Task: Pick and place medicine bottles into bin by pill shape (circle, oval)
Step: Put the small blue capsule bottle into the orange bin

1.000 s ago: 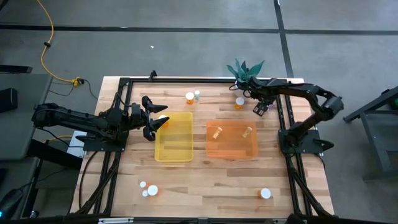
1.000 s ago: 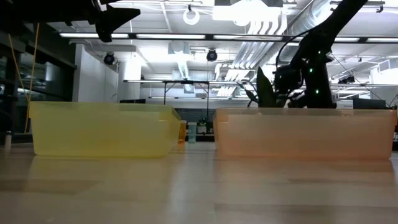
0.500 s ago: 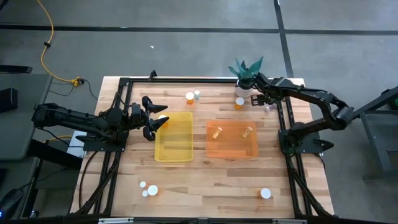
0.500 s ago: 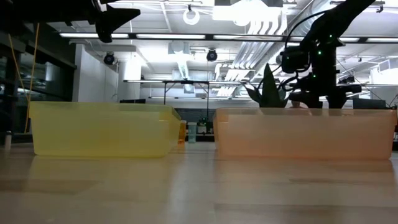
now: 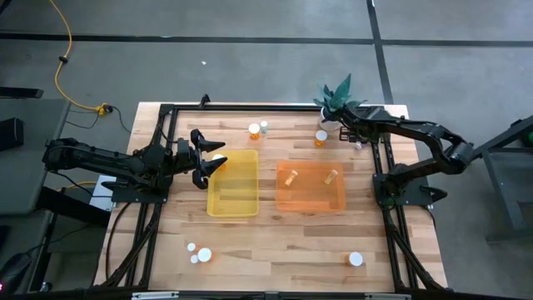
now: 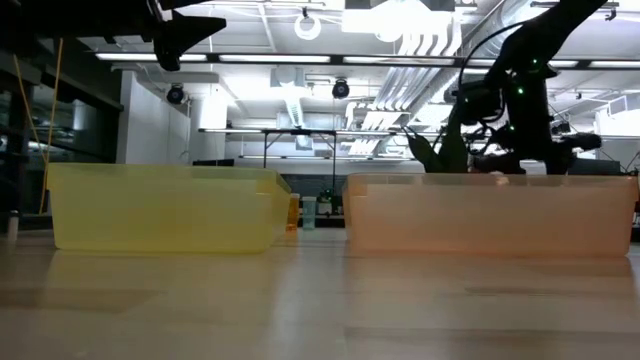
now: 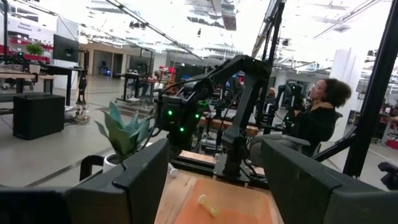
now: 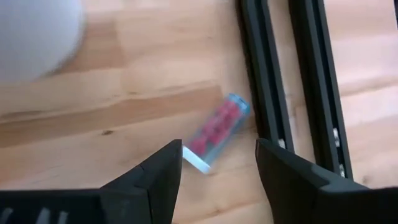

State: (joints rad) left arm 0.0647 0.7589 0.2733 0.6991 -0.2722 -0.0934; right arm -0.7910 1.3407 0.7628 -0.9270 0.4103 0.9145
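In the right wrist view a small clear medicine bottle [image 8: 219, 132] with red pills and a white cap lies on its side on the wood, close to the black frame rail [image 8: 264, 74]. My right gripper [image 8: 217, 163] hangs open above it at the table's far right [image 5: 351, 131], pointing steeply down, a finger on either side and touching nothing. My left gripper [image 5: 210, 162] waits open and level over the yellow bin's left edge. Two amber bottles [image 5: 289, 175] [image 5: 331, 176] lie in the orange bin [image 5: 310, 205]. Other bottles stand by the far edge [image 5: 254, 129] [image 5: 321, 136] and the near edge [image 5: 202, 256] [image 5: 356, 259].
The yellow bin [image 5: 232, 208] stands left of the orange bin at mid-table. A green plant [image 5: 336, 90] in a white pot [image 8: 34, 31] stands right beside my right gripper at the far right corner. The black frame rails run along the table's sides.
My right gripper has gone a little toward the far edge and up, and its wrist has rolled about a sixth of a turn. My left gripper has kept still.
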